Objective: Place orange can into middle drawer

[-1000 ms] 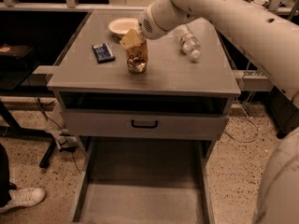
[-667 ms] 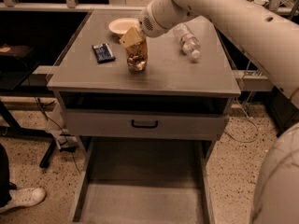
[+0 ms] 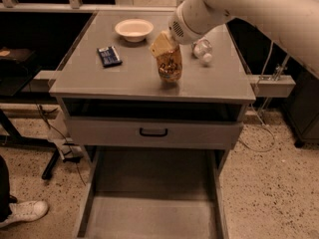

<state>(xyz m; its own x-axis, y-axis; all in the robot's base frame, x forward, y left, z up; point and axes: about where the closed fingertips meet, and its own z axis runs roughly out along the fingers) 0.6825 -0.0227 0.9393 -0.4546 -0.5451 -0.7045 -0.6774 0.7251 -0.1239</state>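
Observation:
The orange can [image 3: 170,69], orange-gold with pale markings, is held upright in my gripper [image 3: 164,46] just over the front middle of the grey cabinet top [image 3: 89,81]. The gripper's cream fingers [image 3: 160,42] are closed on the can's upper part, and the white arm reaches in from the upper right. The middle drawer [image 3: 149,213], a wide grey tray with a flat floor and low side walls, stands pulled out at the bottom, below and in front of the can.
A white bowl [image 3: 133,29] and a dark blue packet [image 3: 108,56] lie on the top to the left. A clear water bottle [image 3: 203,49] lies to the right behind the arm. A grey drawer front with a black handle [image 3: 153,132] sits under the top. A white shoe [image 3: 22,212] is at the lower left.
The gripper has carried the orange can to the right and a little toward the front edge of the cabinet top. Bowl, packet and bottle have not moved.

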